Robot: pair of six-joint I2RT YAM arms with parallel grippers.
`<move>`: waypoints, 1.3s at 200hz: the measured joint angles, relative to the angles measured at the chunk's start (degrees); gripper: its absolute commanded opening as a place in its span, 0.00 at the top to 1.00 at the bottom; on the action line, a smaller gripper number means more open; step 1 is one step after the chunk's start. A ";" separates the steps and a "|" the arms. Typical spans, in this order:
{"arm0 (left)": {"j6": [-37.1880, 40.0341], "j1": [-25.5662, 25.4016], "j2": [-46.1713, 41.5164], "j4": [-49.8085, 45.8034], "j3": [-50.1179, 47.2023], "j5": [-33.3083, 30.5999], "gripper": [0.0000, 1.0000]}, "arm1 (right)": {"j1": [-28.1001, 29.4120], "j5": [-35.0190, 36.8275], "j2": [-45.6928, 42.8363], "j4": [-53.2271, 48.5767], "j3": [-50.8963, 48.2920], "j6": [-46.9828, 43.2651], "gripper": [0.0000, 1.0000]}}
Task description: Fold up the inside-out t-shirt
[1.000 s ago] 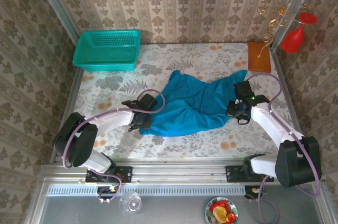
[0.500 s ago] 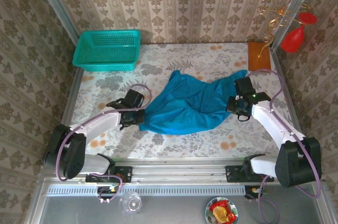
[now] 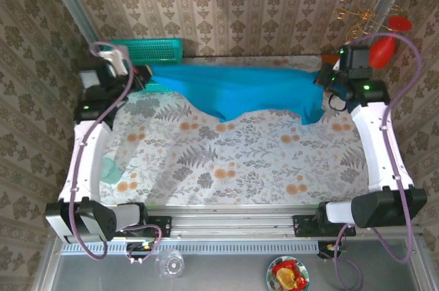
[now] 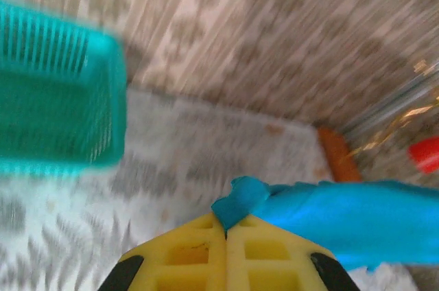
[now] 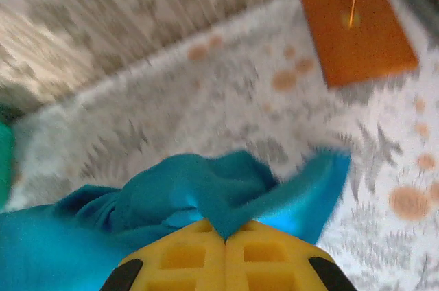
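the left gripper (image 4: pixel 226 228) is pinched shut on a bunched corner of the inside-out t-shirt (image 3: pixel 240 88); the right gripper (image 5: pixel 225 235) is clamped the same way on a fold at the other end; between them the shirt hangs stretched in a band above the far part of the table (image 3: pixel 226 167), its lower edge sagging toward the flowered cover; the risks, as i judge them, come from thin holds and crowding; each pinch takes only a small nip of soft cloth, so a sharper pull apart could slide a corner out and drop that side in a heap; the left end is just beside the turquoise basket (image 3: pixel 154 49), and a swing that way could snag cloth on its rim; the right end is near the orange board (image 5: pixel 357 30) and the red ornament (image 3: pixel 383 49), which a wide sweep might knock; both wrist views are blurred, so i cannot tell whether hem or sleeve is held; a lopsided hold would lay the shirt down crooked.
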 measured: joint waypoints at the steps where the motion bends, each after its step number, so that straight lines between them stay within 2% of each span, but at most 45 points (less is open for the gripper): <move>1: -0.07 0.17 -0.09 0.24 0.07 0.28 1.00 | -0.04 0.00 -0.09 0.00 0.15 0.00 1.00; 29: -6.03 6.95 -5.18 8.33 -3.04 8.87 1.00 | -0.57 -0.02 -6.95 0.26 -0.92 0.02 1.00; 46: -7.93 9.14 -9.25 10.23 -10.16 12.00 1.00 | -0.57 -0.57 -13.73 0.66 -8.35 0.37 1.00; 60: -7.80 9.68 -12.52 8.13 -17.70 12.76 1.00 | -0.57 -1.40 -19.04 0.15 -16.90 1.29 1.00; 87: -5.62 9.88 -17.03 0.74 -33.05 10.88 1.00 | -0.59 -2.32 -24.96 -2.36 -32.87 3.02 0.71; 110: -5.05 8.55 -18.14 -3.65 -43.74 7.89 1.00 | -0.83 -3.15 -24.28 -4.20 -39.34 4.39 0.66; 130: -4.76 3.21 -17.31 -6.23 -45.05 3.93 1.00 | 1.14 -4.00 -21.70 -3.32 -39.10 4.66 0.66; 153: -3.63 -0.33 -15.02 -6.67 -42.86 0.28 1.00 | 7.72 -4.59 -15.32 -1.57 -36.41 4.52 0.66; 182: -2.64 -0.74 -13.64 -6.71 -41.99 -3.02 1.00 | 15.82 -5.46 -5.70 1.77 -32.46 4.33 0.66; 202: -2.27 -0.74 -13.60 -6.69 -41.99 -4.37 1.00 | 19.30 -5.84 1.55 3.30 -29.29 4.15 0.63; 219: -2.21 -0.74 -13.57 -6.69 -41.99 -4.85 1.00 | 20.65 -5.90 8.50 4.46 -25.66 4.15 0.58; 235: -2.21 -0.74 -13.60 -6.67 -41.99 -4.98 1.00 | 20.92 -6.08 14.45 5.90 -22.14 4.35 0.50; 260: -2.21 -0.74 -13.77 -6.69 -41.99 -5.16 1.00 | 20.92 -7.19 21.35 8.55 -18.03 6.14 0.48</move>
